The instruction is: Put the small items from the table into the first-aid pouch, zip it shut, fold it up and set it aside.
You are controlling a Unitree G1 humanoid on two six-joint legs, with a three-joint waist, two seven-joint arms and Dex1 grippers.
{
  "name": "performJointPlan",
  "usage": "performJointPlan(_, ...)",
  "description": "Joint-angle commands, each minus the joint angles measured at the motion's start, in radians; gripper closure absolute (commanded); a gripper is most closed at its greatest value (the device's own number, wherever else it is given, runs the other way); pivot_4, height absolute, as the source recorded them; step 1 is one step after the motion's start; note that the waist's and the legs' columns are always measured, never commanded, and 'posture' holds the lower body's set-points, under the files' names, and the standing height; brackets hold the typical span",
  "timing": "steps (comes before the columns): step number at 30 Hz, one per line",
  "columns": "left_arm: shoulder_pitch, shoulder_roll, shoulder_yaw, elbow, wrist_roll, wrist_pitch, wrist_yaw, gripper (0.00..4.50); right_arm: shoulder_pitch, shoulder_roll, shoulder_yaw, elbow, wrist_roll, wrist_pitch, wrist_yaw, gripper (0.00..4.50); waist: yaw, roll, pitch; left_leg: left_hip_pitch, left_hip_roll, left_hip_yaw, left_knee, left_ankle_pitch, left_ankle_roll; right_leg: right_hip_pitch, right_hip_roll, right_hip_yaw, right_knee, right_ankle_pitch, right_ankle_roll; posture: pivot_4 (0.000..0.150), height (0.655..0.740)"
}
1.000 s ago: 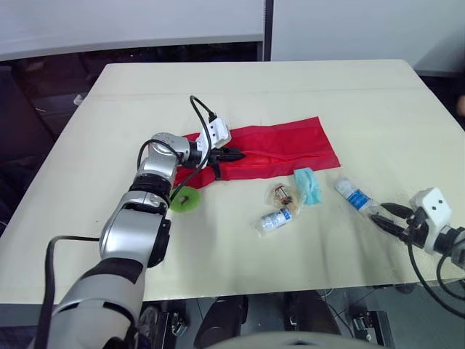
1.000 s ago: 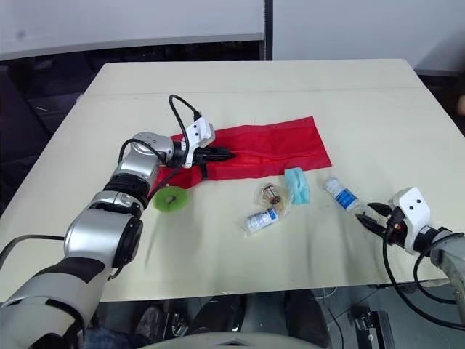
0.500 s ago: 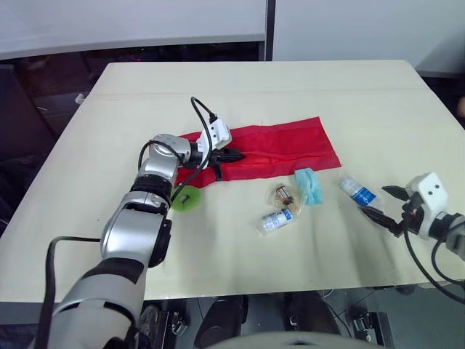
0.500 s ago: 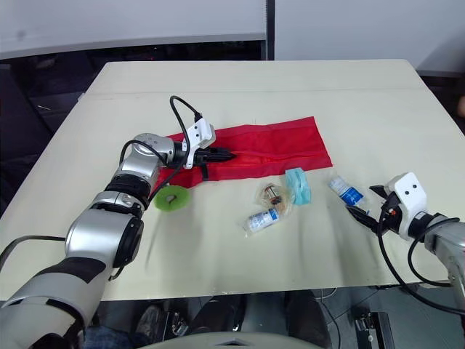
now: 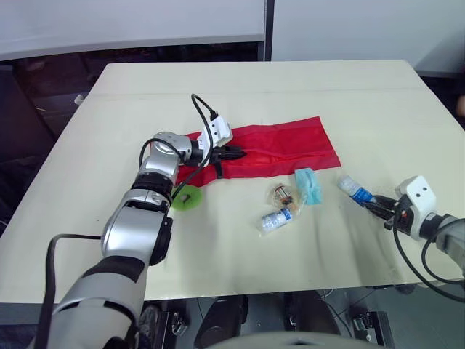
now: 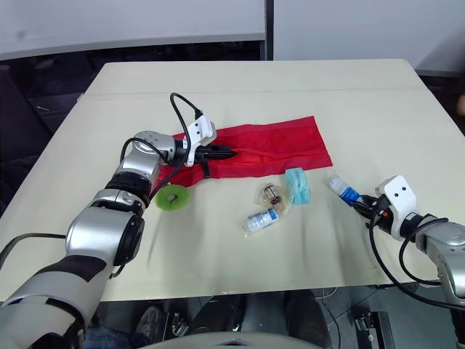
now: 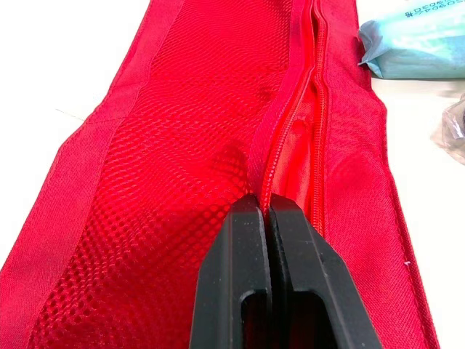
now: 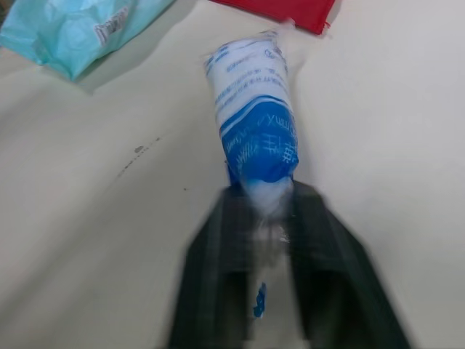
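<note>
Red mesh and cloth, the first-aid pouch [image 5: 280, 149] lies flat and unfolded across the middle of the tabletop [image 5: 240, 94], its long side running left to right and its zip line parted along the length. My left claw [image 5: 238, 153] is at the pouch's left part, fingers pressed fully together and pinching the fabric right at the zip line; in the left wrist view the two black fingers [image 7: 240, 276] meet with no gap where the red teeth run into them.

Just near of the pouch's right half lies a teal packet [image 5: 309, 185]. Touching its left side is a clear-wrapped round item [image 5: 282, 195], and a wrapped vial [image 5: 275, 219] sits just near of that. A green roll [image 5: 187, 198] rests near the pouch's left end, beside my left forearm.

Off to the right, apart from the pouch, a blue-and-white packet [image 5: 354, 188] lies on the tabletop. My right claw [image 5: 378, 209] has closed in on its near-right end; in the right wrist view the crimped tail fills the narrow gap between the fingers.
</note>
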Motion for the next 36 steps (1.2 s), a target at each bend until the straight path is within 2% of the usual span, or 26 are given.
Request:
performJointPlan(1, -0.032, -0.005, 0.028, 0.002, -0.017, -0.017, 0.011, 4.50, 0.024, -0.017, -0.042, -0.050, 0.011, -0.009, 0.011, 4.48, 0.001, 0.000, 0.000, 0.000, 0.000, 0.000, 0.000, 0.000, 0.000, 0.000, 0.000, 0.000, 0.000, 0.000, 0.000, 0.150, 0.7368)
performJointPlan(6, -0.041, -0.027, 0.034, 0.010, -0.017, -0.021, 0.018, 4.50, -0.086, -0.026, -0.041, -0.167, 0.092, 0.133, -0.032, 4.48, -0.003, 0.000, 0.000, 0.000, 0.000, 0.000, 0.000, 0.000, 0.000, 0.000, 0.000, 0.000, 0.000, 0.000, 0.000, 0.150, 0.7368)
performJointPlan(10, -0.061, -0.066, 0.038, 0.022, -0.017, -0.013, 0.025, 4.50, -0.266, -0.013, 0.098, -0.245, 0.084, 0.273, -0.088, 4.48, -0.004, 0.001, 0.000, 0.000, 0.001, 0.000, 0.000, 0.000, 0.000, -0.001, 0.000, 0.000, 0.000, 0.000, 0.000, 0.150, 0.7368)
performJointPlan(14, -0.072, -0.103, 0.036, 0.034, -0.007, -0.016, 0.045, 4.50, -0.403, 0.037, 0.216, -0.220, 0.058, 0.377, -0.148, 4.48, 0.001, 0.000, 0.000, -0.002, 0.000, -0.003, 0.000, 0.000, 0.000, -0.001, 0.000, -0.003, -0.002, 0.000, 0.000, 0.150, 0.7368)
performJointPlan(18, -0.079, -0.156, 0.035, 0.032, -0.013, -0.016, 0.057, 4.50, -0.506, 0.117, 0.351, -0.116, -0.025, 0.407, -0.209, 4.48, 0.000, 0.000, 0.000, -0.004, -0.001, -0.002, 0.001, 0.000, 0.000, -0.003, -0.002, -0.002, -0.001, 0.000, 0.000, 0.150, 0.7368)
performJointPlan(27, -0.051, -0.211, 0.052, -0.018, -0.035, 0.002, 0.080, 4.50, -0.569, 0.192, 0.401, -0.010, -0.083, 0.432, -0.245, 4.48, -0.003, 0.001, 0.000, -0.004, -0.001, -0.002, 0.001, 0.000, 0.000, -0.003, -0.001, -0.001, 0.000, 0.000, 0.000, 0.150, 0.7368)
performJointPlan(36, 0.031, -0.231, -0.006, -0.194, -0.003, 0.002, 0.109, 4.50, -0.590, 0.388, 0.346, 0.036, -0.076, 0.483, -0.364, 4.48, -0.005, 0.001, 0.000, -0.004, -0.001, -0.001, 0.001, 0.000, 0.000, -0.005, -0.001, 0.001, 0.000, 0.001, 0.000, 0.150, 0.7368)
